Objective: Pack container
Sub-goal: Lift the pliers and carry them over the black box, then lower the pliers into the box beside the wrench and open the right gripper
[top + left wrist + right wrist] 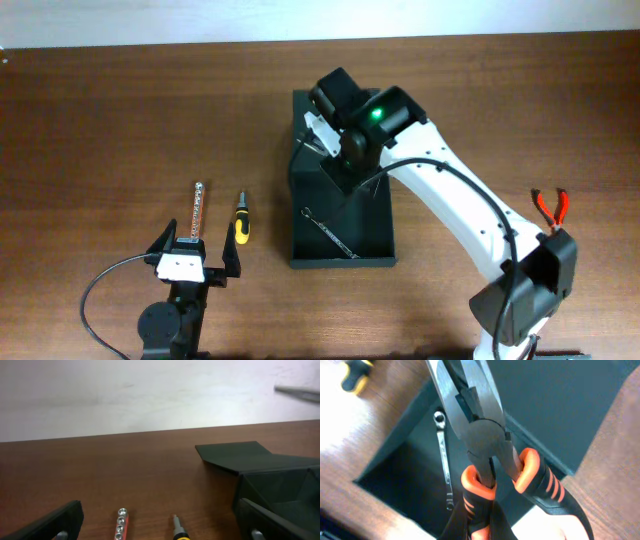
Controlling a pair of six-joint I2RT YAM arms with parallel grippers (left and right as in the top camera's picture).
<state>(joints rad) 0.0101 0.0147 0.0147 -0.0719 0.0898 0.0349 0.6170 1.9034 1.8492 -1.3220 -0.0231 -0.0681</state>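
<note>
1. You are looking at a yellow-handled screwdriver [240, 224] lying on the wooden table [100, 120].
2. A red-and-silver bar [196, 210] is lying just beside it.
3. Red-handled pliers [543, 207] are resting near the table's edge.

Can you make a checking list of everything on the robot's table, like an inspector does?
Surface: brown wooden table.
Job's things: container, flap lid open, wrench inside; orange-handled pliers held over it; screwdriver, silver bit bar and red-handled pliers lie outside on the table.
Clutter: nothing seen.
Grippers: left tool open, empty, near the screwdriver; right tool shut on orange-handled pliers.
Cables: black cable loops beside left arm; second cable runs along right arm.
Surroundings: pale wall behind table.
</note>
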